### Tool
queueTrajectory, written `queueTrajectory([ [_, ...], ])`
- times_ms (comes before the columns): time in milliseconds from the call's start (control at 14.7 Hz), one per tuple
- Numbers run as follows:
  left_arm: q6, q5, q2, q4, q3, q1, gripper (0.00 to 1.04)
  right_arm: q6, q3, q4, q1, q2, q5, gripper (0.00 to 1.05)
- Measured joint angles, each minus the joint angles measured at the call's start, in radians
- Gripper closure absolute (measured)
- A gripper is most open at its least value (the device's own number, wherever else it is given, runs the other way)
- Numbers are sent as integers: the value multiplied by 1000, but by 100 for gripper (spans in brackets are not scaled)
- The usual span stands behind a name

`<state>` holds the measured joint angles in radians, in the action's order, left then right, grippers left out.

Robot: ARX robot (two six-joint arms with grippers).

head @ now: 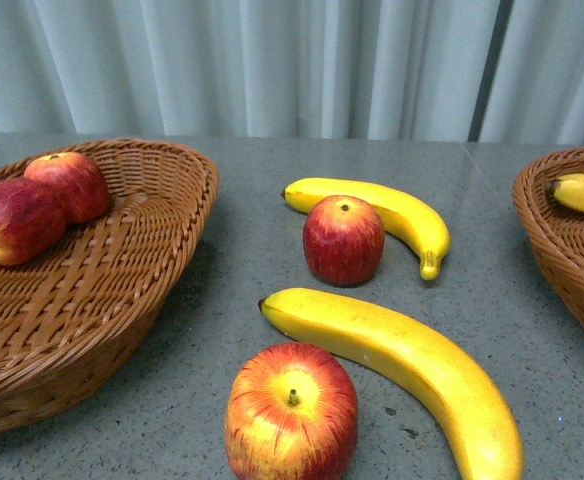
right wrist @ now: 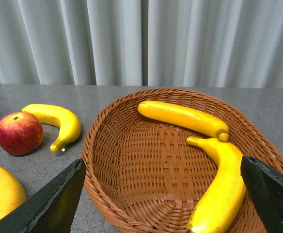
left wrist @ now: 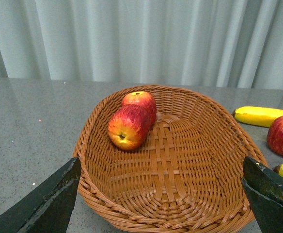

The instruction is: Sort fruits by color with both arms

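Observation:
On the table between the baskets lie two red apples (head: 343, 240) (head: 292, 415) and two yellow bananas (head: 382, 210) (head: 412, 365). The left wicker basket (head: 162, 250) holds two more apples (left wrist: 128, 127) (left wrist: 141, 101). The right basket (right wrist: 95, 160) holds two bananas (right wrist: 182, 117) (right wrist: 221, 187). My left gripper (left wrist: 161, 204) hangs open over the near end of the apple basket, with nothing between its fingers (left wrist: 44, 204). Over the near end of the banana basket my right gripper (right wrist: 161, 204) is open too, and holds nothing. Neither arm shows in the front view.
A pale pleated curtain (head: 292, 60) closes off the back of the grey table (head: 222, 330). The loose fruit lies close together in the gap between the two baskets; the nearest apple and the long banana almost touch.

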<state>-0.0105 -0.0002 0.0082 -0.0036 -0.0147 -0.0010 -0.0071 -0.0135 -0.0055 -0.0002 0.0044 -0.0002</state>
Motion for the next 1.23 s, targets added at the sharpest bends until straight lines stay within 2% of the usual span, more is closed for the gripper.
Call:
queueTrajectory([
  [818, 0, 0, 0, 0, 0, 0, 7, 0, 0, 0, 0, 0, 0, 7],
  [886, -29, -85, 24, -95, -24, -27, 7, 0, 0, 0, 0, 0, 0, 7],
  [955, -116, -305, 157, -272, -111, -143, 7, 2, 0, 0, 0, 0, 2, 7],
  [1091, -217, -608, 295, -378, -228, -274, 7, 3, 0, 1, 0, 0, 1, 7],
  [1159, -214, -625, 327, -282, -277, -274, 7, 3, 0, 1, 0, 0, 0, 7],
  [1227, -164, -569, 431, -142, -342, -256, 7, 3, 0, 2, 0, 0, 0, 7],
])
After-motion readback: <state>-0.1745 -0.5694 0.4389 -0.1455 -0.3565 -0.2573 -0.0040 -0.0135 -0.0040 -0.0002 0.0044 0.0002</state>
